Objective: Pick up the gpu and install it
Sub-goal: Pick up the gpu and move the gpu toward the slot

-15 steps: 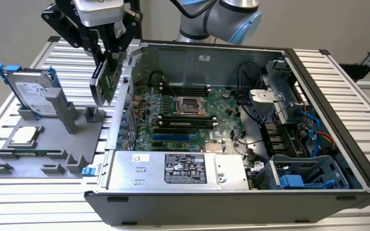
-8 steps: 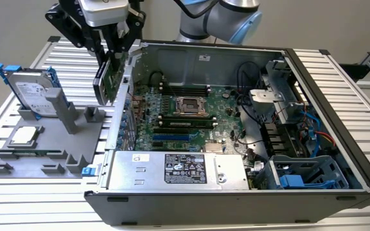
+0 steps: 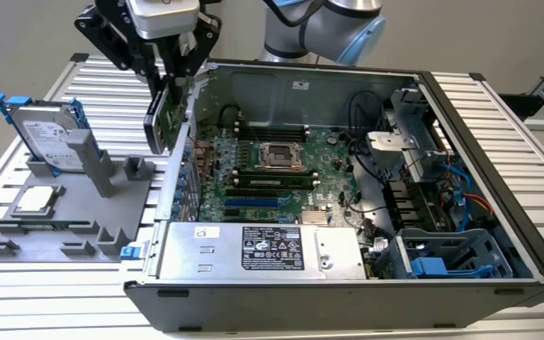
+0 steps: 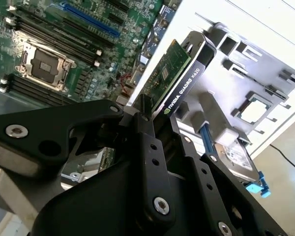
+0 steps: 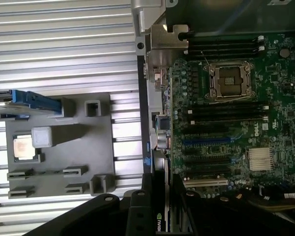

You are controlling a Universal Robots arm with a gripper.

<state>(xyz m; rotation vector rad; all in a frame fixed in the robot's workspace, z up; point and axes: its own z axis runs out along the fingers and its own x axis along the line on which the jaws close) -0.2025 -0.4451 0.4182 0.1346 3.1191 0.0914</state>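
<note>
My gripper (image 3: 165,81) is shut on the gpu (image 3: 161,117), which hangs on edge above the open computer case's wall (image 3: 179,163) at the exterior view's left. In the second wrist view the gpu (image 4: 179,73) sticks out from between the black fingers (image 4: 146,129), with its green board on one face and a black shroud on the other. The first wrist view has the gpu's edge (image 5: 161,219) in my gripper (image 5: 162,192), just over the case edge beside the motherboard (image 5: 226,123) and its expansion slots (image 5: 211,140).
A grey fixture (image 3: 64,212) left of the case holds a silver hard drive in a blue frame (image 3: 45,131) and a square processor chip (image 3: 36,200). Inside the case are a power supply (image 3: 263,248), drive cages (image 3: 452,262) and cables (image 3: 461,184). Ribbed metal table (image 3: 499,99) surrounds everything.
</note>
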